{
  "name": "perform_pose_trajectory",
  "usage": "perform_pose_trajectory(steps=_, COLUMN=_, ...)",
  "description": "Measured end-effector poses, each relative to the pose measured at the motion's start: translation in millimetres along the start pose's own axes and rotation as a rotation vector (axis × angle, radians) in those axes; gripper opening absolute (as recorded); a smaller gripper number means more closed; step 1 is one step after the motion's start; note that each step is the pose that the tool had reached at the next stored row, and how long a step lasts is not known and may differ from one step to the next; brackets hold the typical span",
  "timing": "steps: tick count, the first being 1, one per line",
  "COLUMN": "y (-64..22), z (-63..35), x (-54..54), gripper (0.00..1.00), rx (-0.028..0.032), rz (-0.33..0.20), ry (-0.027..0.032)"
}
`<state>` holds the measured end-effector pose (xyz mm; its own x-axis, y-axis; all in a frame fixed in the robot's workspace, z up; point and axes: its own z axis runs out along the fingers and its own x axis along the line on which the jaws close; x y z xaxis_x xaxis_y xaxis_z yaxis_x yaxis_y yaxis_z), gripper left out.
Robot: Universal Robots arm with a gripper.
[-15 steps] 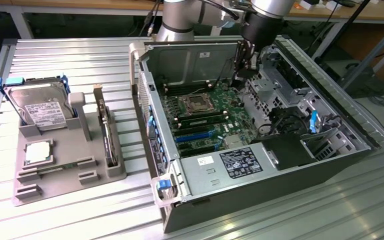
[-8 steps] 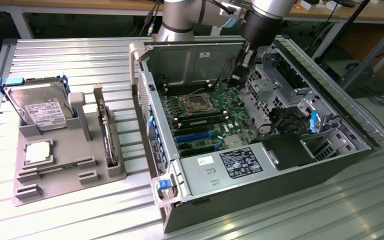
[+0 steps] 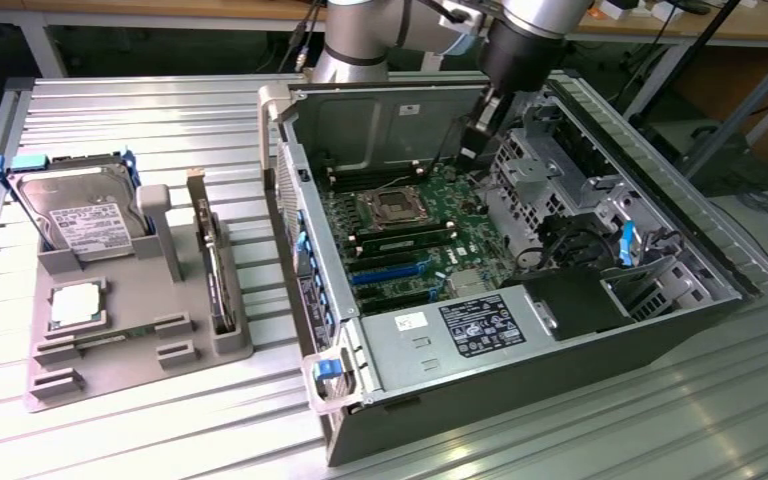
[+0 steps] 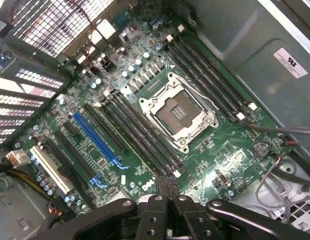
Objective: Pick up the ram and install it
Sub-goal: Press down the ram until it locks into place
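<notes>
Inside the open computer case [image 3: 357, 130], my gripper [image 3: 475, 135] hangs over the motherboard [image 3: 464, 250] near its back edge. In the wrist view the gripper [image 4: 165, 184] is shut, fingertips pressed together with nothing between them. It sits above the end of the memory slots [image 4: 140, 132] beside the empty processor socket [image 4: 177, 116]. In the exterior view a long narrow green stick, which looks like the ram [image 3: 404, 240], sits in a slot just in front of the socket [image 3: 391, 207].
On the exterior view's left, a grey tray [image 3: 57, 385] holds a hard drive [image 3: 77, 215], a silver processor chip [image 3: 77, 305] and an expansion card on edge [image 3: 213, 265]. Drive cages [image 3: 558, 190] and cables crowd the case's right side. The power supply [image 3: 484, 325] fills its front.
</notes>
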<state>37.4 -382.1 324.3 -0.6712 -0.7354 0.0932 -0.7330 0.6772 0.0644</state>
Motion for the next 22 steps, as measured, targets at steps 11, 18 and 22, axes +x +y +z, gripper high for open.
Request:
perform_pose_trajectory(steps=11, y=0.2, z=-0.2, x=-1.5, gripper=0.11, rx=0.0347, rz=0.136, ry=-0.0536)
perform_pose_trajectory(steps=18, y=0.6, z=-0.2, x=-2.5, gripper=0.11, rx=0.0501, rz=0.26, ry=-0.0818)
perform_pose_trajectory(steps=22, y=0.7, z=-0.3, x=-2.6, gripper=0.11, rx=0.0462, rz=0.356, ry=-0.0862)
